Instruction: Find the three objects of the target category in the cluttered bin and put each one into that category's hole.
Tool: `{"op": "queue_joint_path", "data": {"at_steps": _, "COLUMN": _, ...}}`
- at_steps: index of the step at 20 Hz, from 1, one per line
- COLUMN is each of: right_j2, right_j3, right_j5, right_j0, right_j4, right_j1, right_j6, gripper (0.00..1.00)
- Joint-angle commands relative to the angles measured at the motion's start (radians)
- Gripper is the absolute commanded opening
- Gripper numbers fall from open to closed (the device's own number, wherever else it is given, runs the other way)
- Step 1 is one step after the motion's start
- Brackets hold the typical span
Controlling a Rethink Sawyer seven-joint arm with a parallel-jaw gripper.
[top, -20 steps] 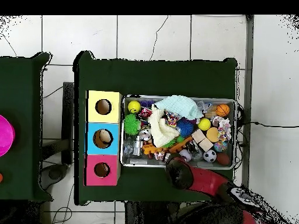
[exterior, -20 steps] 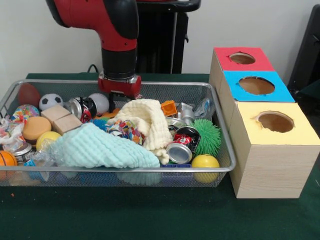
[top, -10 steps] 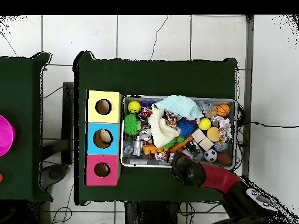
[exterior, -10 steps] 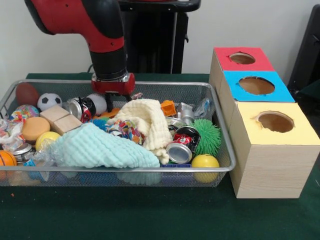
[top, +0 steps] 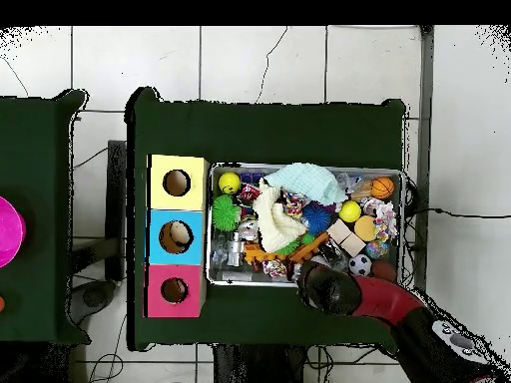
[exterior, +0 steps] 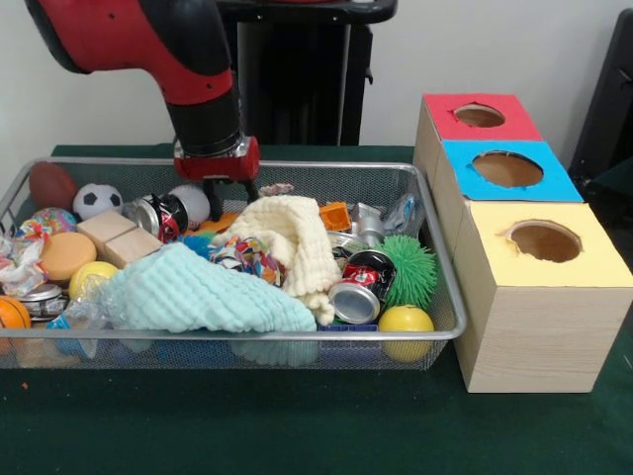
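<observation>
Over the wire bin's (exterior: 435, 332) far side, the gripper (exterior: 226, 196) hangs just beside a white ball, jaws seemingly spread for grasping.

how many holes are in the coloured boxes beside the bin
3, one on top of each box: the red box farthest back in the front view, the blue box in the middle, the yellow box nearest the camera. None look hidden.

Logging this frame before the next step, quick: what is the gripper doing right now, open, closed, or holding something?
Gripper: low over the clutter at the far side of the wire bin; open, and nothing is visibly held.
</observation>
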Motion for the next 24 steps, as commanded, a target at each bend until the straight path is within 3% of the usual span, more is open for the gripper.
{"op": "queue_joint_path", "data": {"at_steps": 1, "right_j2": -0.112, "right_j3": 0.000, "right_j5": 0.113, "right_j0": 0.104, "right_j4": 0.002, "right_j1": -0.202, "right_j6": 0.095, "gripper": 1.00}}
{"op": "queue_joint_path", "data": {"at_steps": 6, "right_j2": -0.107, "right_j3": 0.102, "right_j5": 0.205, "right_j0": 0.150, "right_j4": 0.124, "right_j1": -0.338, "right_j6": 0.144, "gripper": 1.00}}
{"op": "queue_joint_path", "data": {"at_steps": 13, "right_j2": -0.112, "right_j3": 0.098, "right_j5": 0.359, "right_j0": 0.175, "right_j4": 0.206, "right_j1": -0.434, "right_j6": 0.089, "gripper": 1.00}}
{"op": "queue_joint_path", "data": {"at_steps": 16, "right_j2": -0.127, "right_j3": 0.095, "right_j5": 0.340, "right_j0": 0.220, "right_j4": 0.216, "right_j1": -0.420, "right_j6": 0.139, "gripper": 1.00}}
{"op": "queue_joint_path", "data": {"at_steps": 20, "right_j2": -0.170, "right_j3": 0.052, "right_j5": 0.265, "right_j0": 0.323, "right_j4": 0.231, "right_j1": -0.340, "right_j6": 0.246, "gripper": 1.00}}
{"op": "queue_joint_path", "data": {"at_steps": 24, "right_j2": -0.201, "right_j3": 0.009, "right_j5": 0.245, "right_j0": 0.377, "right_j4": 0.274, "right_j1": -0.294, "right_j6": 0.269, "gripper": 1.00}}
